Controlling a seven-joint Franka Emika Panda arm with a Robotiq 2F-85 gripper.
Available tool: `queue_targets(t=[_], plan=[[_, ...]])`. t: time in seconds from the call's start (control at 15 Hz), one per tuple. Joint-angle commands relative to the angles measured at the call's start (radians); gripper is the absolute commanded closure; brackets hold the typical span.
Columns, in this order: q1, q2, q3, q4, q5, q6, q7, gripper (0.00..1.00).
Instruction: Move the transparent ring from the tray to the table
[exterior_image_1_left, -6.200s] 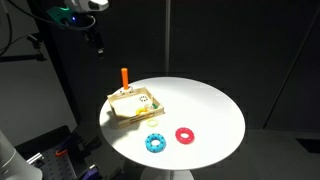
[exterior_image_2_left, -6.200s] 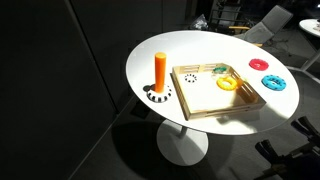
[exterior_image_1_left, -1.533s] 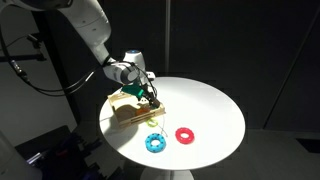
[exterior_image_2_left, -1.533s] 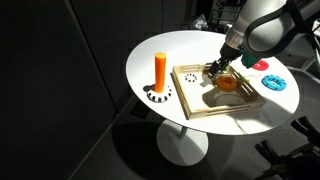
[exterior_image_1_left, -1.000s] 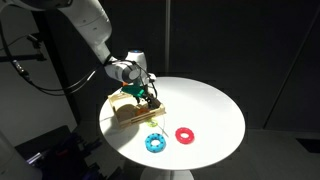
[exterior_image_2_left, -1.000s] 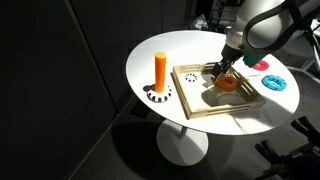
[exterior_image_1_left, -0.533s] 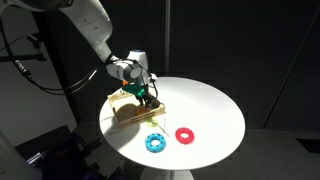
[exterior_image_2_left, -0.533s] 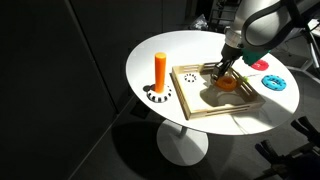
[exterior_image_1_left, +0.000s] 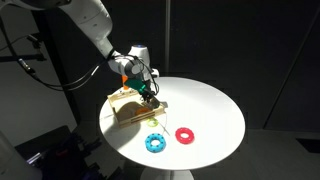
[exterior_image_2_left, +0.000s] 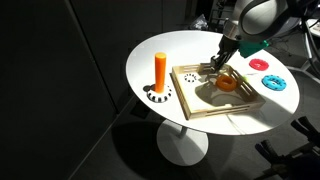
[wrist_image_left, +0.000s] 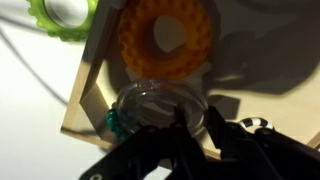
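Note:
In the wrist view the transparent ring (wrist_image_left: 155, 105) is a faint clear circle over the near edge of the tray (wrist_image_left: 93, 85). My gripper (wrist_image_left: 198, 122) is shut on the ring's rim, with one dark finger inside the ring and one outside. In both exterior views the gripper (exterior_image_1_left: 148, 93) (exterior_image_2_left: 216, 68) hangs low over the tan tray (exterior_image_1_left: 122, 112) (exterior_image_2_left: 198, 108) on the round white table (exterior_image_1_left: 215, 105) (exterior_image_2_left: 150, 45). The clear ring itself is too faint to make out there.
An orange ring (wrist_image_left: 168, 40) (exterior_image_2_left: 230, 84) lies in the tray and a green ring (wrist_image_left: 58, 18) just outside it. On the table are a blue toothed ring (exterior_image_1_left: 155, 143) (exterior_image_2_left: 273, 83), a red ring (exterior_image_1_left: 185, 134) (exterior_image_2_left: 259, 64) and an orange peg (exterior_image_2_left: 160, 70) on a black-and-white base.
The jaws have gone from open to shut over the tray, closing on the clear ring. The arm has moved well down.

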Motion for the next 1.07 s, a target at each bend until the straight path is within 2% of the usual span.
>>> queue_targets(t=[0.0, 0.33, 1.0], plan=[[-0.015, -0.052, 0.013, 0.008, 0.048, -0.031, 0.006, 0.91], [-0.019, -0.116, -0.006, -0.008, 0.078, -0.039, 0.015, 0.91], [0.0, -0.213, -0.172, -0.143, -0.06, -0.048, 0.146, 0.91]])
